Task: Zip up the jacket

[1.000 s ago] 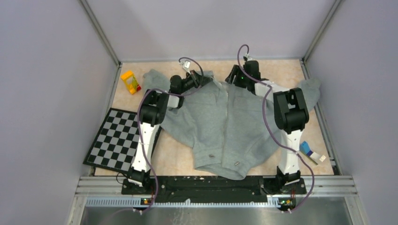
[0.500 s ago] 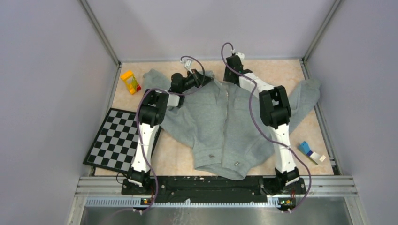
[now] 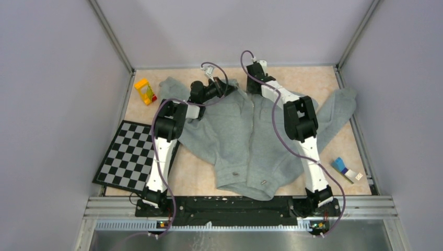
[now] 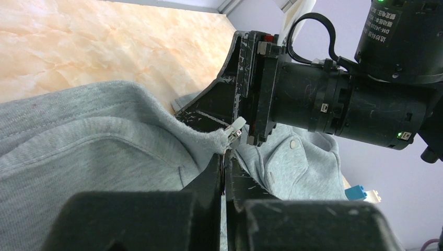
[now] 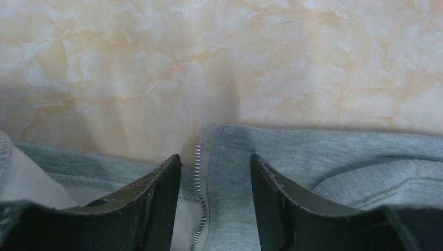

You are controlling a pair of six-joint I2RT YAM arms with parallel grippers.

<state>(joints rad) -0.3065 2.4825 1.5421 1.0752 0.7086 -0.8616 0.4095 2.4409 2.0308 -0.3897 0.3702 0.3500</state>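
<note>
Fingers (image 4: 209,180) of left gripper (image 4: 224,157) pinch jacket (image 3: 235,136) collar; right gripper (image 5: 215,162) spread astride zipper teeth (image 5: 198,167). Left of jacket: chessboard (image 3: 125,157), yellow block (image 3: 144,91).

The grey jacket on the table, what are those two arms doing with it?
The jacket lies spread on the table. At its collar end the left gripper is shut, pinching the fabric edge beside the zipper. The right gripper hangs open over the bare zipper teeth, holding nothing. So the top of the zipper is not yet closed.
</note>
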